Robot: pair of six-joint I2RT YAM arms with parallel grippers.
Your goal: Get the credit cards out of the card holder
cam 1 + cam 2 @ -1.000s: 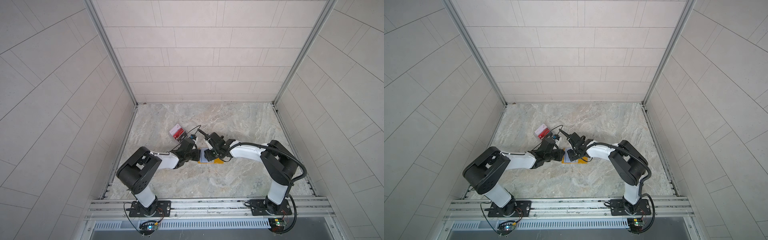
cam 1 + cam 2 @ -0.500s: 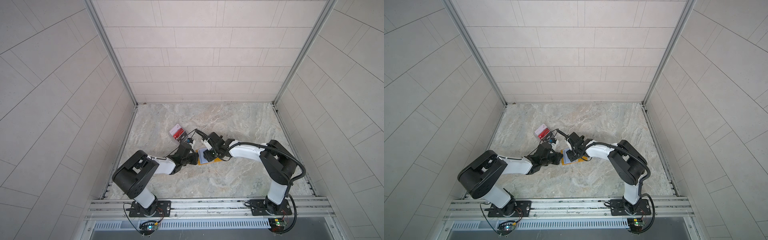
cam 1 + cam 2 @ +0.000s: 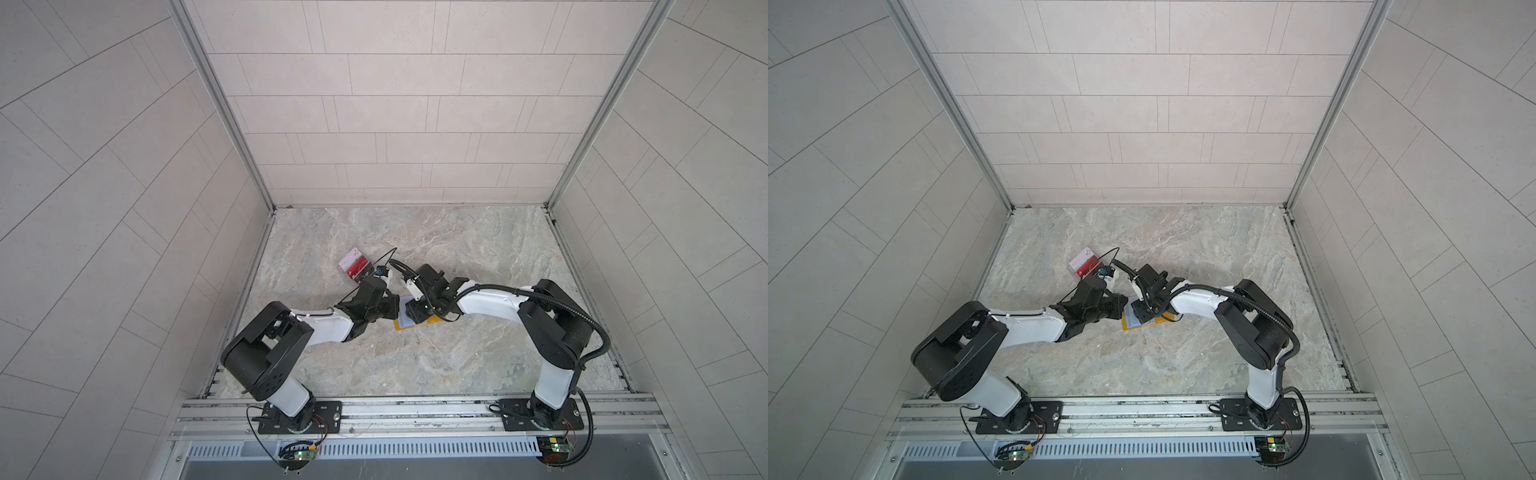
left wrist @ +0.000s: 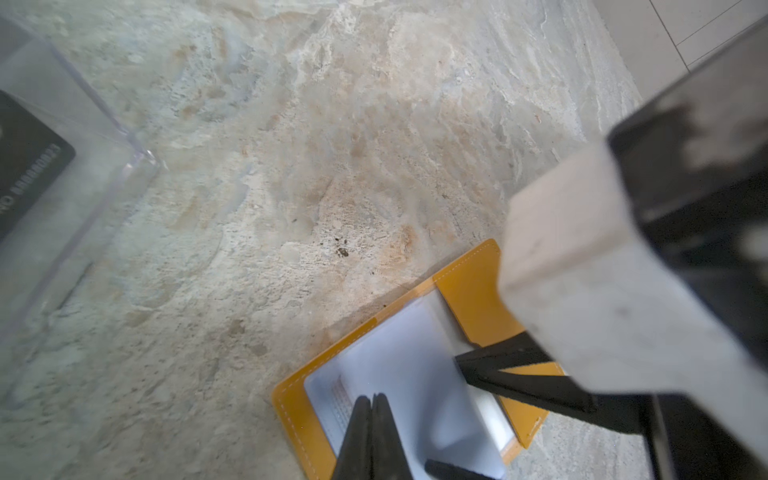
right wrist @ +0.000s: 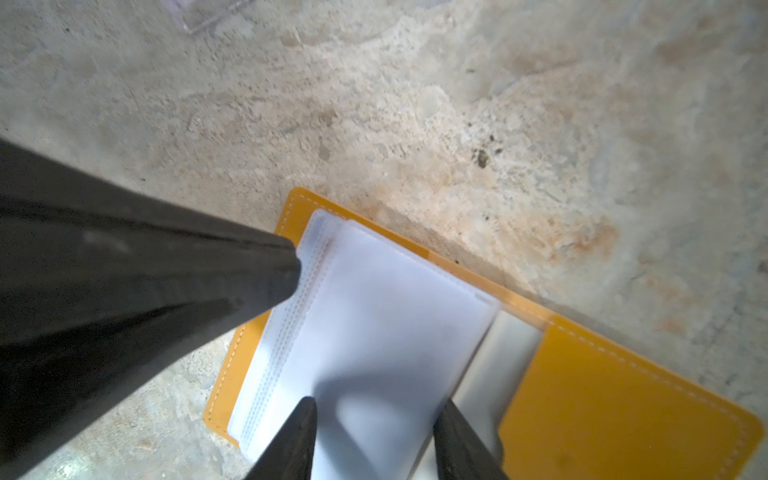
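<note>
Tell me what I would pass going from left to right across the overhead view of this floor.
left arm's shoulder joint → clear plastic box with credit cards inside → mustard-yellow card holder → right arm's shoulder joint

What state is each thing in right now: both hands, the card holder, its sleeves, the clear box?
left hand, shut, tips at the sleeves' edge.
right hand, open, fingers apart over the top sleeve.
card holder, lying open and flat.
sleeves, exposed, stacked; contents cannot be told.
clear box, holding credit cards.
</note>
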